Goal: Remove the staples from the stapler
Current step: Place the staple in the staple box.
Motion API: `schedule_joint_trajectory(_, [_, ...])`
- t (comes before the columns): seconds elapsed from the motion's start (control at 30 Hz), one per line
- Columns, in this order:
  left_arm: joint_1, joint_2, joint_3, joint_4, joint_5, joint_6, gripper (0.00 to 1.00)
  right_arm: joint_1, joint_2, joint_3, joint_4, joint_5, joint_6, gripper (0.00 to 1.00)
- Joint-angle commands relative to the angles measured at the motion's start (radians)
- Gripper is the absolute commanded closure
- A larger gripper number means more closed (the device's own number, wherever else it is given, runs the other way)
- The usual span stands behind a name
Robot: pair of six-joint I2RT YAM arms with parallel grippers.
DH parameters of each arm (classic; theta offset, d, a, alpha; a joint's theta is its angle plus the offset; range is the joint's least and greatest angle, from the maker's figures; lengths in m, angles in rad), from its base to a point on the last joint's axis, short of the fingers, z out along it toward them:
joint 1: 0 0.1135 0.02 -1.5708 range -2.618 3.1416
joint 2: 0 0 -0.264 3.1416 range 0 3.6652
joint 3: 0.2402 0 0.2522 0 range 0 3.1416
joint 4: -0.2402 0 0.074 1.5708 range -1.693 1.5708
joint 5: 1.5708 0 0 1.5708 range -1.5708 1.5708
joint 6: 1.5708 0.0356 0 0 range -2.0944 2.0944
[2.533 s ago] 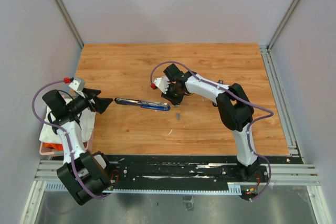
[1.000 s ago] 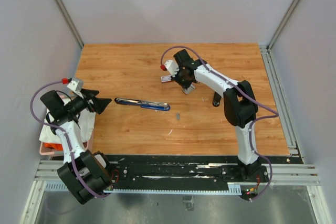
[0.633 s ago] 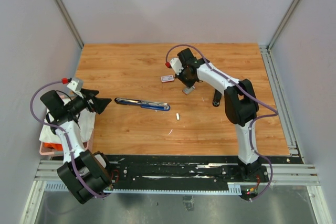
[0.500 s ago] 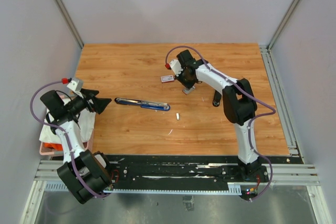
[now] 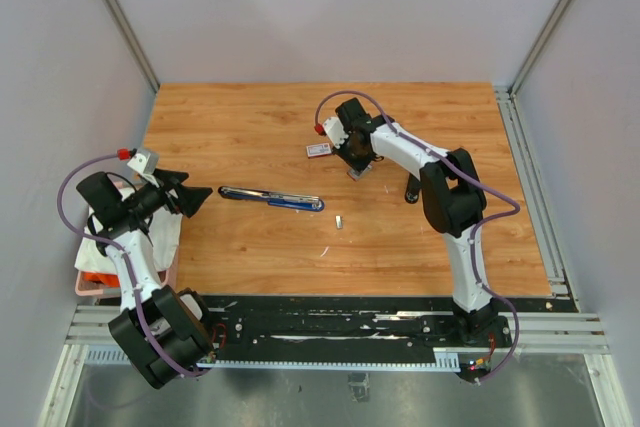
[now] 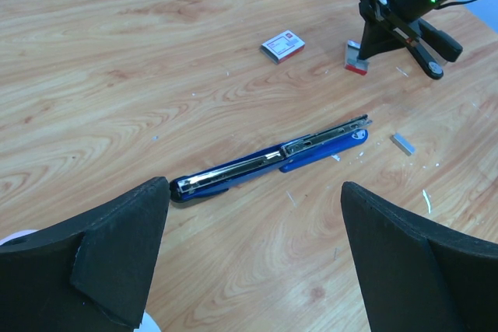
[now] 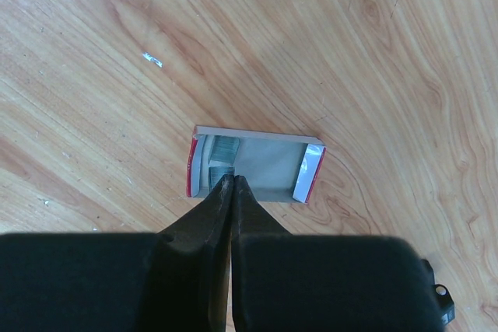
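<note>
The blue stapler (image 5: 270, 197) (image 6: 272, 161) lies swung open flat on the wooden table. One short grey bar of staples (image 5: 339, 220) (image 6: 403, 143) rests on the wood right of its tip. More staples (image 7: 225, 148) lie in a small open red-and-white tray (image 5: 357, 172) (image 7: 268, 169) (image 6: 355, 58). My right gripper (image 5: 354, 161) (image 7: 232, 179) is shut, its tips over the staples in the tray's left end; I cannot tell whether a bar is pinched. My left gripper (image 5: 196, 198) (image 6: 253, 258) stands wide open left of the stapler, holding nothing.
A flat red-and-white box (image 5: 319, 150) (image 6: 282, 46) lies left of the tray. A small black elongated object (image 5: 411, 189) sits right of the tray. Loose staple slivers (image 6: 426, 200) dot the wood. A pink basket with white cloth (image 5: 96, 277) stands beyond the table's left edge.
The right gripper went from the stapler's tip back to the tray, then settled there, uncovering the flat box. The left arm, stapler and loose bar have not moved.
</note>
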Motion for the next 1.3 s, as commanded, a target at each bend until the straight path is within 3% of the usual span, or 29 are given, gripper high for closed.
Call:
schedule_joint_trajectory(0.0, [0.007, 0.005, 0.031, -0.006, 0.023, 0.015, 0.02, -0.003, 0.01, -0.015, -0.001, -0.011, 0.026, 0.99])
schedule_joint_trajectory(1.27, [0.007, 0.022, 0.032, -0.009, 0.026, 0.019, 0.02, 0.028, -0.049, -0.03, -0.004, 0.084, 0.047, 0.95])
